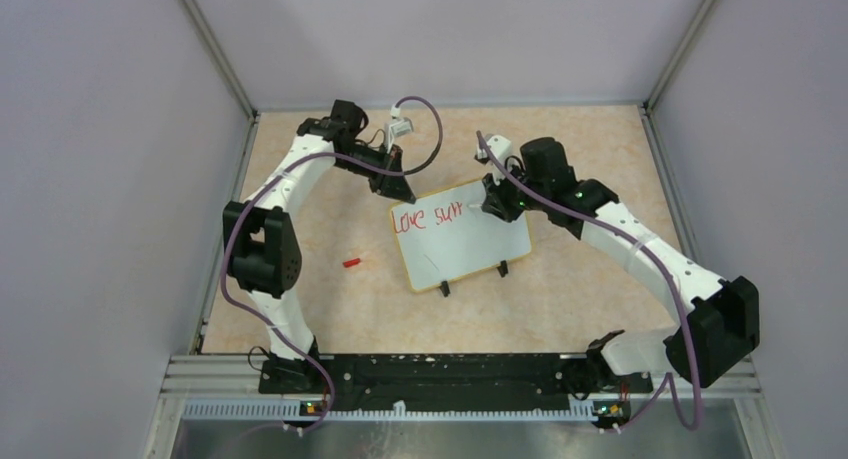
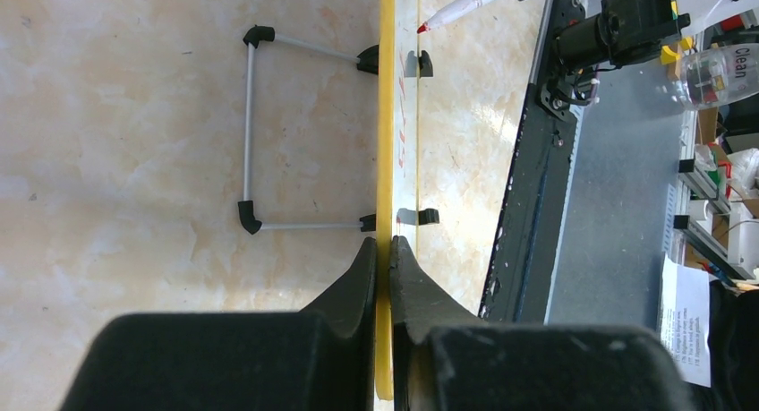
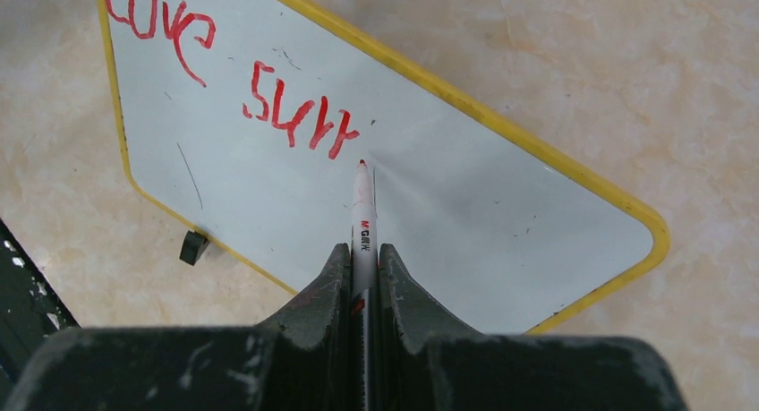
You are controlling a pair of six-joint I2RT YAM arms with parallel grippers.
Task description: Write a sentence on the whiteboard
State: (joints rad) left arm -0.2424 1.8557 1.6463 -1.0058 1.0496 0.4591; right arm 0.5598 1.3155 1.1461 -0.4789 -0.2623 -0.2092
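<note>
The whiteboard [image 1: 470, 241] stands tilted on the tabletop, its yellow rim [image 2: 386, 142] seen edge-on in the left wrist view. Red writing [image 3: 300, 115] on it reads "Love surr". My left gripper [image 2: 388, 250] is shut on the board's top-left rim. My right gripper [image 3: 362, 254] is shut on a white marker [image 3: 362, 216] with a red tip. The tip hovers just off the board just right of the last red stroke. In the top view the right gripper [image 1: 494, 203] sits at the board's upper right edge and the left gripper [image 1: 400, 191] at its upper left corner.
A small red marker cap [image 1: 351, 262] lies on the table left of the board. Two black clip feet [image 1: 444, 288] hold the board's lower edge, and a wire stand [image 2: 255, 133] props it from behind. Grey walls enclose the table.
</note>
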